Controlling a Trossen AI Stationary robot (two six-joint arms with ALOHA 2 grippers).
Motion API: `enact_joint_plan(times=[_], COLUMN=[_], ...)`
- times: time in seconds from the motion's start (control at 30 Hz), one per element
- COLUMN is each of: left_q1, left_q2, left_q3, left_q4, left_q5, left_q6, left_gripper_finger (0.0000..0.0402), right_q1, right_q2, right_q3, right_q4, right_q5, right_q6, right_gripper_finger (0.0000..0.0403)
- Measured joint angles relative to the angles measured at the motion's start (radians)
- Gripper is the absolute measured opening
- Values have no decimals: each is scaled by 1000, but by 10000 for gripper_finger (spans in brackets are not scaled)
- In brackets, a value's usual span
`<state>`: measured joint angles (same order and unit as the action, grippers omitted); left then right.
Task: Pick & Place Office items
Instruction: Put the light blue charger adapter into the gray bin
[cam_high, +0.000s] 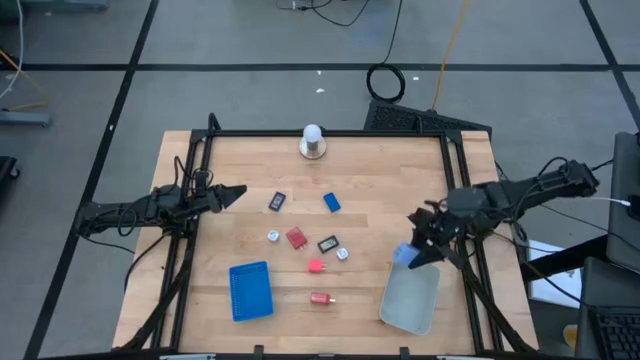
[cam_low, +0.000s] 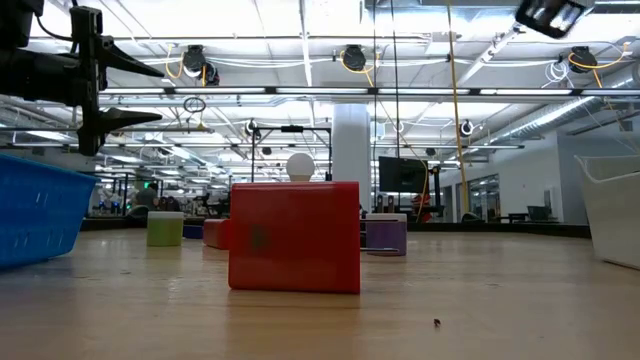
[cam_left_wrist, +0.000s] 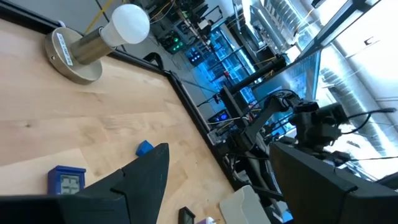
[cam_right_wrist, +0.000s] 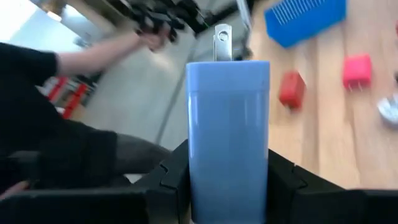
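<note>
Where the right claw (cam_right_wrist: 229, 180) grips, light-blue block (cam_right_wrist: 229, 134) shows metal prongs.

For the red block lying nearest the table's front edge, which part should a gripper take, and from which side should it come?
Probably from straight above, closing on the two long sides of the red block. It lies flat, apart from its neighbours, with a small pale tip at one end; grip the red body, not that tip. The left gripper hangs open and free.

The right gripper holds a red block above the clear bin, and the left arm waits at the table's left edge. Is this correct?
Not quite: the block in the right gripper is light blue, not red, as the right wrist view shows. It is above the clear bin, and the left gripper waits at the left edge.
</note>
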<state>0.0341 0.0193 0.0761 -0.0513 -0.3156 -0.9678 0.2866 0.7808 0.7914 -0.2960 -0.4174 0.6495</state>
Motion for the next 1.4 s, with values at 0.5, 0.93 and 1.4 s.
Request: enact_joint_plan(times=[0.5,0.93,1.4], left_q1=[0,0,0], left_q2=[0,0,0], left_q3=[0,0,0], left_q4=[-3,-6,-11], left_q5=[-9,-9,-9], left_q6=[50,49,49], left_gripper_finger=[278,278,278], right_q1=[193,215,215], right_q2=[163,314,313], right_q3=[0,-111,-202], right_q4=[-215,-226,-134], right_q5=[154,209,205], right_q6=[76,196,274], right_gripper_finger=[112,112,137])
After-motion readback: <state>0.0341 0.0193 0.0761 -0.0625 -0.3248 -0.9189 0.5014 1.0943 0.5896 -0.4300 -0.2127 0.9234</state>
